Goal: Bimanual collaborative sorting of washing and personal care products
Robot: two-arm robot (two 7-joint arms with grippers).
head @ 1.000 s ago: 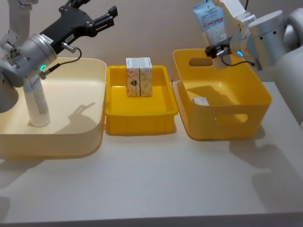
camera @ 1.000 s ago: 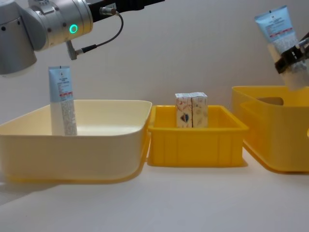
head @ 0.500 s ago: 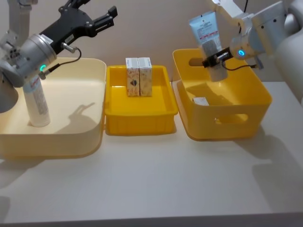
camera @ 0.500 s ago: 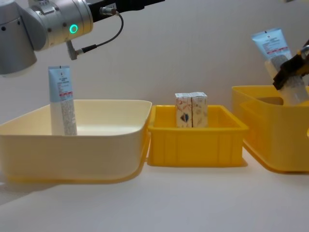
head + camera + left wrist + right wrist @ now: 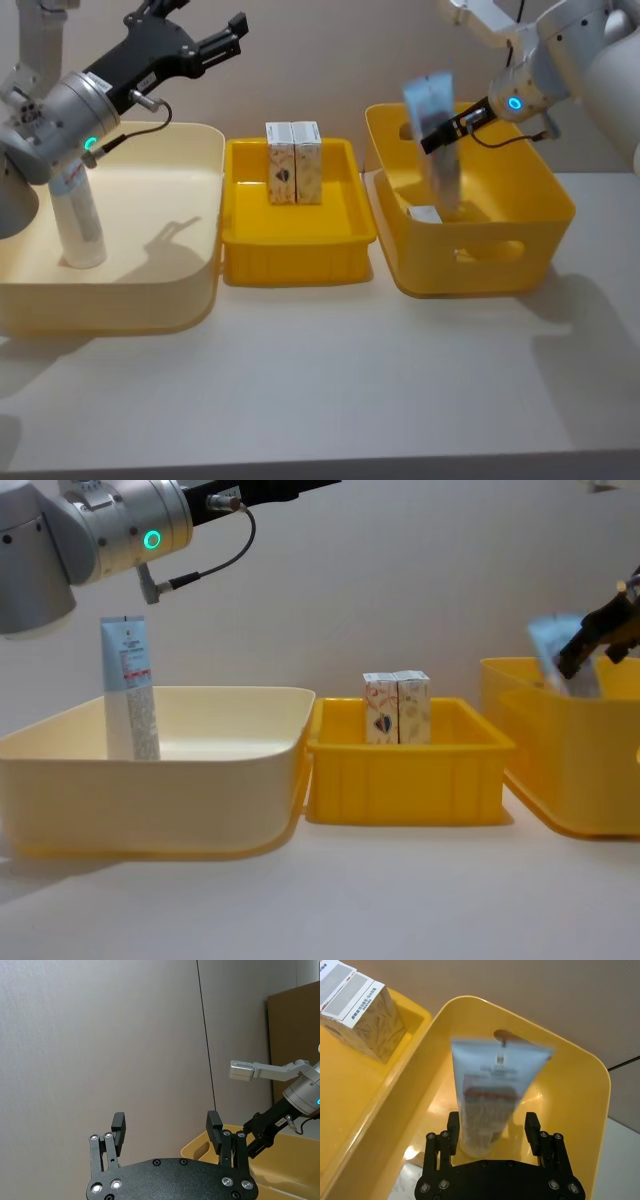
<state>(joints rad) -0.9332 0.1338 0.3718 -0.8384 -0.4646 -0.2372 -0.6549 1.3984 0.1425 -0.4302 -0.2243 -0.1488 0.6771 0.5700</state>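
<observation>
A pale blue-and-white tube (image 5: 437, 150), blurred by motion, stands upright inside the deep yellow bin (image 5: 480, 265), its lower end near the bin floor. My right gripper (image 5: 435, 135) is open over that bin. Its fingers (image 5: 452, 1130) flank the tube (image 5: 492, 1095) with a clear gap on only one side. Another tube (image 5: 78, 215) stands upright in the cream tub (image 5: 150, 300) on the left. Two white cartons with orange-red patterns (image 5: 293, 162) stand side by side in the shallow yellow tray (image 5: 300, 262). My left gripper (image 5: 215, 35) hangs open high above the tub's back edge.
A small white flat item (image 5: 424, 213) lies on the floor of the deep yellow bin. The three containers sit in a row at the back of the white table (image 5: 320, 380). A plain wall stands close behind them.
My right gripper came down toward the deep bin and its fingers opened. The tube dropped out of them into the bin. The left arm has not moved.
</observation>
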